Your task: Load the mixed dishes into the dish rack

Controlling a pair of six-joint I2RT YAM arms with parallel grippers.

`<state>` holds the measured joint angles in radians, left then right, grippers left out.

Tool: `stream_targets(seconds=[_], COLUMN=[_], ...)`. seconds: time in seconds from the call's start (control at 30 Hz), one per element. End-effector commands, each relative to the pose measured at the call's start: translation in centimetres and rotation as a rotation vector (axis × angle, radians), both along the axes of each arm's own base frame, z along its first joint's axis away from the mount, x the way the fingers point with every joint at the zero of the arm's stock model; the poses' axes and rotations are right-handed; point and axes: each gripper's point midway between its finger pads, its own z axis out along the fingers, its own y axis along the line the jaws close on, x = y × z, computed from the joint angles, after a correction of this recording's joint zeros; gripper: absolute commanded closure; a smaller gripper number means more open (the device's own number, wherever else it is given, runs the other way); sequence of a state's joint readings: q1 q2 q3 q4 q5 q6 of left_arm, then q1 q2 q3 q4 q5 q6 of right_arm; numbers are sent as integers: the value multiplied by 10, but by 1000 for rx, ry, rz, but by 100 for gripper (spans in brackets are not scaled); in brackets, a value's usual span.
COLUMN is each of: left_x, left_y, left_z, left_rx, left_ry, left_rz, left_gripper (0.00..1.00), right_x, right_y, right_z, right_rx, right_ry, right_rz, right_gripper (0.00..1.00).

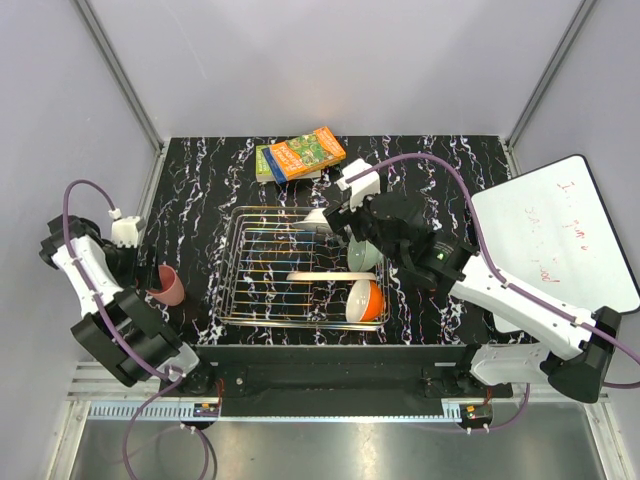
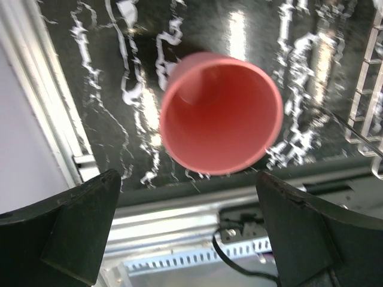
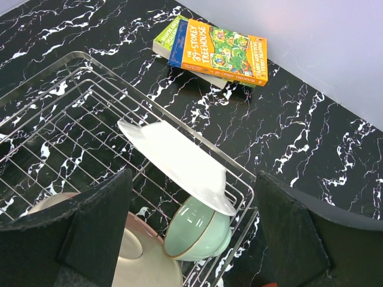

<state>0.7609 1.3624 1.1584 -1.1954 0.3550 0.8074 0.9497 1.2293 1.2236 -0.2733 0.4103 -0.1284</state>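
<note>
The dish rack [image 1: 262,262] stands mid-table. Inside it, a white plate [image 3: 173,158] leans on the far rim over a pale green bowl [image 3: 200,236], with a pink-and-cream plate [image 3: 140,257] beside them. An orange bowl [image 1: 366,300] lies at the rack's near right corner. My right gripper [image 3: 192,179] hovers open above the white plate and bowl, holding nothing. The pink cup [image 2: 221,113] stands upright on the table left of the rack [image 2: 368,84]. My left gripper [image 2: 188,185] is open just short of the cup, its fingers [image 2: 84,221] wider than the cup.
Colourful books [image 1: 305,155] lie stacked behind the rack. A whiteboard [image 1: 555,235] sits off the table's right edge. The metal frame rail [image 2: 179,209] runs along the near table edge below the cup. Grey walls close in the table on three sides.
</note>
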Motion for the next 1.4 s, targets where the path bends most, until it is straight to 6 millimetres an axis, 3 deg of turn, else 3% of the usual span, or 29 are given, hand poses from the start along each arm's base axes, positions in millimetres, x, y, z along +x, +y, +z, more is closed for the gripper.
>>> stream_targets(seconds=[0.0,0.23,0.3,0.4,0.53,0.67,0.7,0.77,0.8,0.87,0.97,1.0,1.07,1.1,1.13,1.2,1.23,1.27,1.3,1.33,1.37], left_x=[18,24,28,23,19,28,31,36,40,51,78,89,109,119,125,135,137,137,139,134,136], left_y=[27,28,31,31,23,21,21,16,15,5,-17,-22,-52,-61,-82,-115,-133,-158,-171,-200,-212], left_z=[-2,-9,-16,-41,-65,-68,-66,-62,-53,-37,13,41,85,116,141,178,194,203,214,224,226], left_rx=[116,107,119,110,45,39,38,36,37,2,-98,-129,-264,-311,-415,-518,-587,-638,-683,-763,-804], left_ry=[-76,-96,-104,-60,-1,-7,-8,-18,-36,-88,-221,-272,-389,-437,-501,-543,-570,-564,-566,-559,-544], left_rz=[49,71,73,71,72,66,72,58,57,34,-7,-11,-81,-96,-152,-234,-287,-358,-391,-477,-510], left_gripper=[1,1,8,30,42,63,76,87,98,100,100,100,100,100,100,100,100,100,100,100,100], right_x=[4,4,4,6,7,7,7,7,7,5,4,5,-1,5,-3,1,-10,-13,-18,-24,-28], right_y=[0,3,4,6,8,8,9,11,11,15,29,36,53,56,68,74,86,89,94,99,101], right_z=[34,29,30,33,34,34,33,30,28,26,26,28,33,38,45,53,68,73,72,89,90], right_rx=[104,94,94,94,87,93,92,97,99,116,156,173,237,266,339,451,514,555,605,657,679], right_ry=[-48,-33,-34,-37,-36,-34,-30,-20,-15,1,34,46,94,106,155,230,244,259,306,280,294], right_rz=[-31,-17,-19,-16,-14,-17,-16,-13,-11,1,47,69,143,151,228,282,394,437,475,569,602], right_gripper=[11,13,16,17,19,21,22,23,23,23,16,12,6,1,0,0,0,0,0,0,0])
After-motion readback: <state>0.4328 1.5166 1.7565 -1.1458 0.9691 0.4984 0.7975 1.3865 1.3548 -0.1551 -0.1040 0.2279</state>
